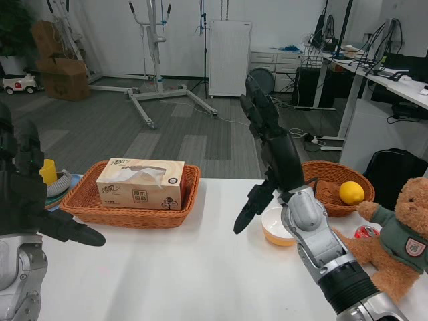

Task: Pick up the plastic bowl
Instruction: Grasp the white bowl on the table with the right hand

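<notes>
1. While the right hand rises at centre frame — fingers spread wide, holding nothing — the plastic bowl sits on the table just beneath its wrist.
2. At lower left, the left hand hovers open.

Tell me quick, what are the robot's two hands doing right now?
Left hand: open, fingers apart, holding nothing, raised at the table's left edge.
Right hand: open, fingers stretched out, holding nothing, raised beside the plastic bowl.
</notes>
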Robot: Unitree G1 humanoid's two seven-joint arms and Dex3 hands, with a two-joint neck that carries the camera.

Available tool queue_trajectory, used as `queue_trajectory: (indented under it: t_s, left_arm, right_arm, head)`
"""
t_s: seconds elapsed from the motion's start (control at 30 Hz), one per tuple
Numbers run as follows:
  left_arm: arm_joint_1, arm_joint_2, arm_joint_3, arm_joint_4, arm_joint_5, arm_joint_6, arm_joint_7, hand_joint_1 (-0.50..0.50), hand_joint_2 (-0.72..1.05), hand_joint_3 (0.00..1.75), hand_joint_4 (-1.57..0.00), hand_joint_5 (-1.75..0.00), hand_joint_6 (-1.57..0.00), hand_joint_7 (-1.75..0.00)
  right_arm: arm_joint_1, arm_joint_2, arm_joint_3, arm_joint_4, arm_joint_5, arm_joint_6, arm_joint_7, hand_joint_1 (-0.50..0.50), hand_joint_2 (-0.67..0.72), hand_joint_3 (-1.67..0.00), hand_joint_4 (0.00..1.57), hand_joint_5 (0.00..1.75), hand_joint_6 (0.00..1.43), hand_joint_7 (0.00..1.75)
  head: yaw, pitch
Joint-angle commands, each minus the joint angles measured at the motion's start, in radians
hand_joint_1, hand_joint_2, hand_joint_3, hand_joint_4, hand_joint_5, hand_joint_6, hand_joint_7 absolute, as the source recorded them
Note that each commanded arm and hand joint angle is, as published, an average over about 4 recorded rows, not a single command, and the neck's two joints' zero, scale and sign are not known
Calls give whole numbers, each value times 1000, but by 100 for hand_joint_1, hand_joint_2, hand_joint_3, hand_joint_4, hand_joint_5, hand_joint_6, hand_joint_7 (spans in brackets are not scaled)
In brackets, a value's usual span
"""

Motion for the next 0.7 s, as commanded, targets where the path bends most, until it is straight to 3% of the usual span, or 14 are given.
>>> queue_trajectory:
  t_s: [0.03, 0.17, 0.4, 0.53, 0.7]
  left_arm:
    - [7, 2, 6, 7, 2, 0, 2, -50, -72, 7, 0, 0, 0, 0]
    - [6, 3, 4, 11, 3, 2, 2, -50, -72, 9, 0, 0, 0, 0]
    - [-7, 11, -21, 17, 4, 23, -8, -50, -72, 9, 0, 0, 0, 0]
    - [-13, 14, -30, 19, 4, 72, -48, -50, -72, 9, 0, 0, 0, 0]
    - [-16, 24, -40, 32, -1, 104, -66, -50, -70, 7, 0, 0, 0, 0]
  right_arm:
    - [11, -4, -4, 4, 2, 10, 4, -42, 72, 0, 0, 0, 0, 0]
    - [11, -3, -10, -6, -14, 39, 35, -40, 69, 0, 0, 0, 0, 0]
    - [13, 8, -76, -40, -72, 225, 167, -38, 61, 0, 0, 0, 0, 0]
    - [21, 17, -143, -40, -147, 321, 224, -38, 60, 0, 0, 0, 0, 0]
    - [45, 37, -239, -69, -295, 417, 254, -38, 60, 0, 0, 0, 0, 0]
  head:
    - [0, 0]
    - [-51, -36]
    - [-188, -97]
    - [-266, -128]
    - [-283, -134]
